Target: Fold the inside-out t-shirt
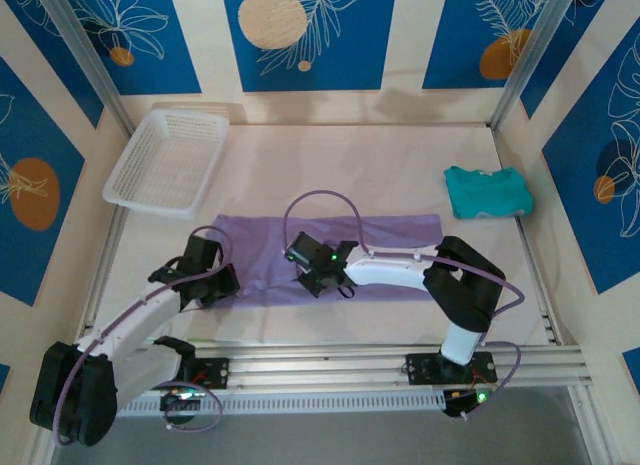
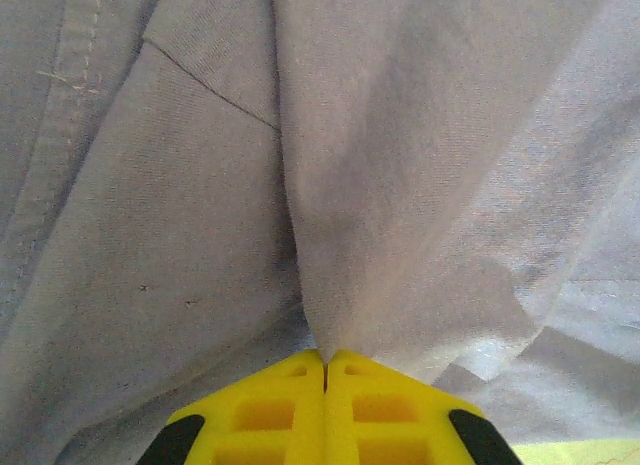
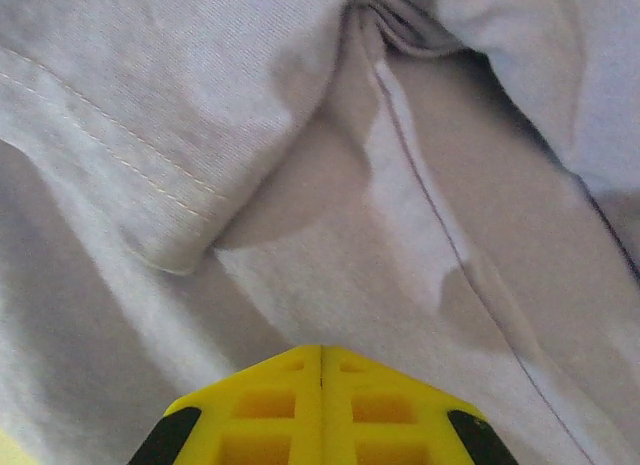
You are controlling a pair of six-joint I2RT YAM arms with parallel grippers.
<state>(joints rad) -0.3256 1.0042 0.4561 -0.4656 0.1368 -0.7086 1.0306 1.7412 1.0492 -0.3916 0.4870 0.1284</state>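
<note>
The inside-out t-shirt is laid as a long lavender band across the middle of the table, between the white basket at the far left and the teal garment at the far right, well apart from both; seams and hem stitching are seen on its upper face in the wrist views, as is to be expected of a shirt turned inside out.

The left gripper is clenched on the cloth; a ridge of fabric is drawn up into a crease that runs straight to the closed fingertips, so a pinch at the band's left end is judged to be made for adjusting the cloth there.

The right gripper is set midway across the band's width, about mid-length; its jaws are pressed together against the fabric, just beside a stitched hem; whether a layer is caught between them cannot be told.

The two holds are judged to be placed so that the cloth can be adjusted where it lies; the shirt is taken as partly folded, with a crosswise fold not yet made.
</note>
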